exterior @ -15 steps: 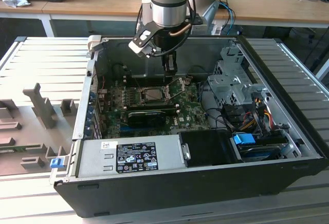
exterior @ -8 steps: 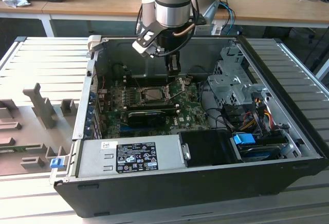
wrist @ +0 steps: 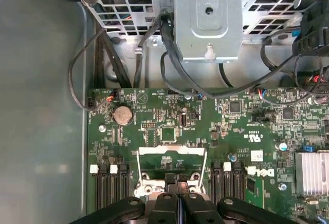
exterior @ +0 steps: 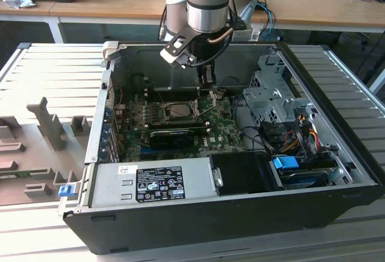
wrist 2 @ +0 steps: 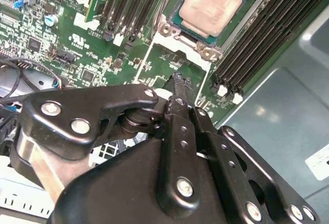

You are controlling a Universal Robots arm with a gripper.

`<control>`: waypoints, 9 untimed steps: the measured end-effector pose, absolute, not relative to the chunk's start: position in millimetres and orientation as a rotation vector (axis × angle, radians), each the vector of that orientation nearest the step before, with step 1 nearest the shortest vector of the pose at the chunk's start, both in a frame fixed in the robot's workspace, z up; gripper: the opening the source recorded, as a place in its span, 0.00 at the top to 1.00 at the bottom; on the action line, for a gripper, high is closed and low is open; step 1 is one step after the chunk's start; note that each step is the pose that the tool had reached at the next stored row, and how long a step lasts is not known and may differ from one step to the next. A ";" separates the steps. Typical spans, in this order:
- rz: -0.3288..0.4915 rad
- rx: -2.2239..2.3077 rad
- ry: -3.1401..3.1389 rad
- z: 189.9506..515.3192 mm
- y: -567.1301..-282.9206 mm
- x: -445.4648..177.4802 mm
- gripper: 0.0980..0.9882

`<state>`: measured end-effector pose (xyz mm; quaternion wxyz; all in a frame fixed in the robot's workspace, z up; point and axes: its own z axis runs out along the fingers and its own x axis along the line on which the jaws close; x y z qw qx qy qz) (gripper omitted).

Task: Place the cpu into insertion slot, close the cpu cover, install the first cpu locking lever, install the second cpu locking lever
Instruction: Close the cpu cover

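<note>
Second wrist view has the cpu (wrist 2: 211, 5) seated pale face up in the insertion slot (wrist 2: 165, 29), its far corner cut off at the edge. First wrist view has the cpu cover (wrist: 172, 151) swung open over the green board, gripper (wrist: 177, 180) fingers pressed together right at it, can't tell if pinching or just touching. Exterior view puts the arm low inside the open computer case (exterior: 240, 220)

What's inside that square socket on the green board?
The cpu lies in the insertion slot, pale metal face up. The slot's floor under it is covered.
</note>
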<state>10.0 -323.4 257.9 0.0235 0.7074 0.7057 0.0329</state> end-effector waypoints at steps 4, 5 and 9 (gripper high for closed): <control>0.100 2.189 2.185 255.1 -323.4 26.4 0.99; 0.100 2.189 2.185 255.0 -323.4 27.4 0.99; 0.100 2.190 2.185 254.7 -323.2 35.1 0.99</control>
